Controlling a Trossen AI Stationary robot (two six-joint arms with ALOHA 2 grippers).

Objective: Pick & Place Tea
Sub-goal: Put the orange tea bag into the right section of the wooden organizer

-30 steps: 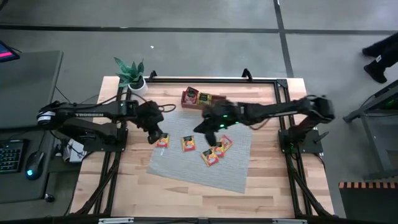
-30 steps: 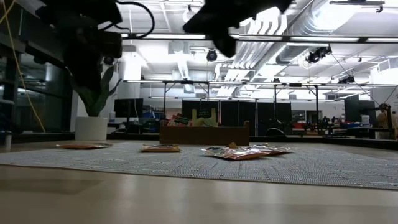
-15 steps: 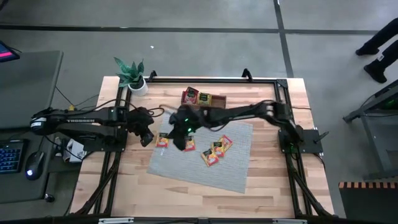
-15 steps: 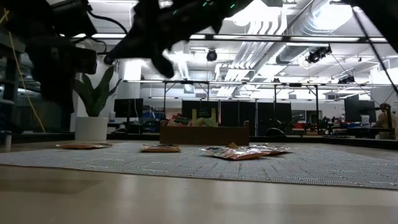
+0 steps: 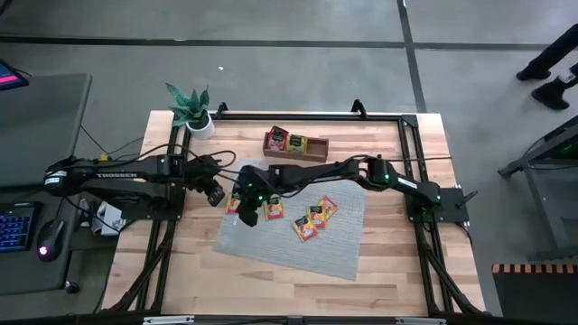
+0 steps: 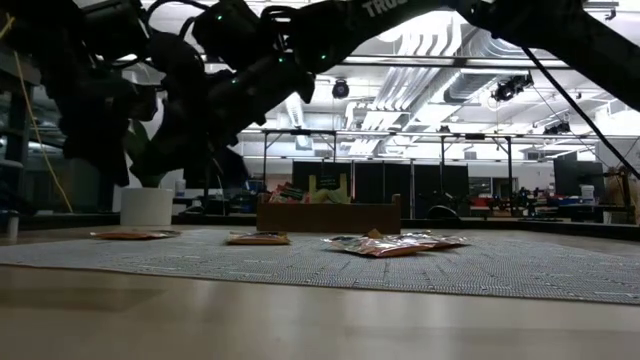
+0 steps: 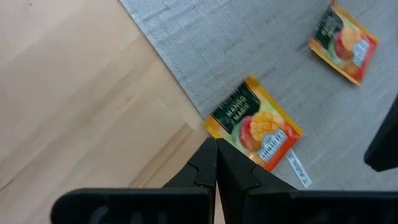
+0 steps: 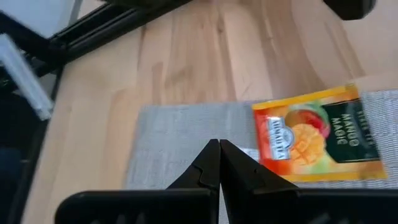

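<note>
Wooden desk [image 5: 388, 262] with a grey mat [image 5: 339, 244]: tea sorting looked only partly done.
Some sachets already sat in the tray [image 5: 295, 143] at the far edge, while about five more [image 5: 314, 218] lay loose on the mat, well apart from it. Right claw [image 5: 246, 206] hung over the mango sachet [image 8: 316, 142] at the mat's left edge, fingers pressed together and holding nothing. Left claw [image 5: 215, 192], likewise closed and empty, waited just beside that sachet. Every loose sachet remained to be moved, by my judgement.
</note>
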